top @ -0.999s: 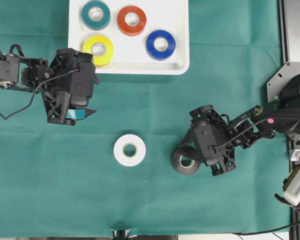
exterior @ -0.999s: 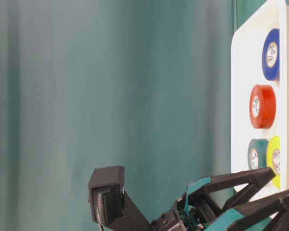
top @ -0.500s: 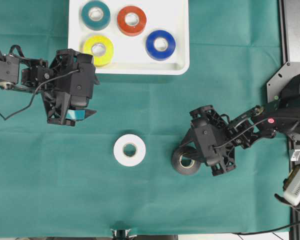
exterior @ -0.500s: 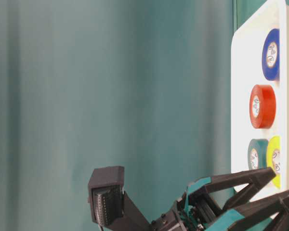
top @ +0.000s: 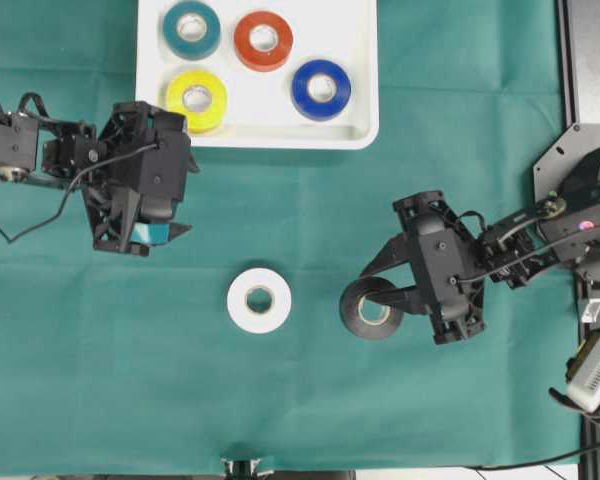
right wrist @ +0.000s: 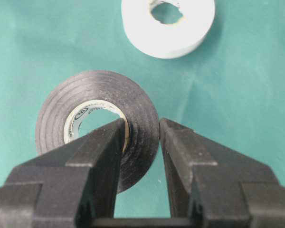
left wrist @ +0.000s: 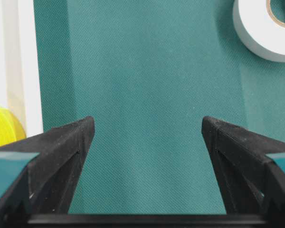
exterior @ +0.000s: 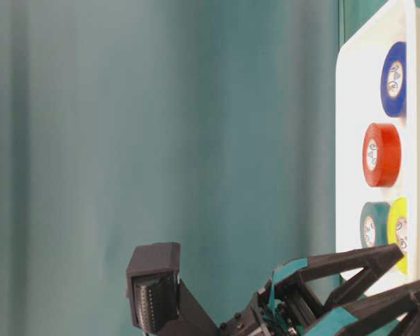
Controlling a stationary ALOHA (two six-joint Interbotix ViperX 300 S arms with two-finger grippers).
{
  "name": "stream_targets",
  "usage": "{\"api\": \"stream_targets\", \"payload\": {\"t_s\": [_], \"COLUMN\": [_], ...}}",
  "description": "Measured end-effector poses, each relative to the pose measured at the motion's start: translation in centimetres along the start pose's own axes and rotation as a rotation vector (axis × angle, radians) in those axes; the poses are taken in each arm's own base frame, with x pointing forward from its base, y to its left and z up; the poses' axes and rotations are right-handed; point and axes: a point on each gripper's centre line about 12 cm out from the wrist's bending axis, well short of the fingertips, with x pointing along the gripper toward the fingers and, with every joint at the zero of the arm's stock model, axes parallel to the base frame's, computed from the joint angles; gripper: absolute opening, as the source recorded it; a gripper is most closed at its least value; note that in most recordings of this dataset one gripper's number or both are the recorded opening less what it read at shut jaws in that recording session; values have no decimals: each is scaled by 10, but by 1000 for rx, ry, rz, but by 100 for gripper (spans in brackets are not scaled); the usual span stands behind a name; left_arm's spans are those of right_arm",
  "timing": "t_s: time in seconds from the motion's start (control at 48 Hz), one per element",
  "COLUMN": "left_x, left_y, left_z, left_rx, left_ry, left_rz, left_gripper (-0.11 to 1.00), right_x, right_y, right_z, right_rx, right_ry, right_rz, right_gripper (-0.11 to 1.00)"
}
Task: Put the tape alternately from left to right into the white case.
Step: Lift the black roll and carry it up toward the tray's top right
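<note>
The right gripper [right wrist: 141, 135] pinches the black roll's [top: 368, 311] wall, one finger through its core, right of the white roll [top: 259, 300] mid-cloth. The left gripper [left wrist: 145, 137] gapes empty near the case's [top: 360, 90] front-left corner; teal, red, yellow and blue rolls lie inside.

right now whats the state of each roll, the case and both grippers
black roll: pinched through its wall by the right gripper
white roll: flat on the cloth, free
teal roll, red roll, yellow roll, blue roll: flat in the white case
left gripper: open, empty
</note>
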Motion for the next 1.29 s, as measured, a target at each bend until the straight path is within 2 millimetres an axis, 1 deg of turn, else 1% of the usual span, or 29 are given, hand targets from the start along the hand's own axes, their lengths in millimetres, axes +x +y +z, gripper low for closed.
{"api": "stream_targets", "payload": {"t_s": [0.187,0.333,0.708,0.874,1.103,1.291], "left_x": [0,0,0,0,0,0], "left_y": [-1,-3,-7,-9,-12,-15], "left_z": [0,0,1,1,1,2], "left_rx": [1,4,15,16,23,29], "left_ry": [-3,-1,-2,-5,-3,-6], "left_rz": [-2,-5,-14,-17,-23,-28], "left_gripper": [97,97,97,97,97,97], "right_x": [-2,-2,-7,-9,-12,-13], "right_y": [-9,-21,-74,-103,-138,-159], "right_z": [2,6,20,22,26,30], "right_rx": [20,48,170,227,283,284], "right_ry": [4,-4,-46,-51,-63,-65], "right_rz": [-31,-62,-198,-269,-351,-400], "right_gripper": [0,0,0,0,0,0]}}
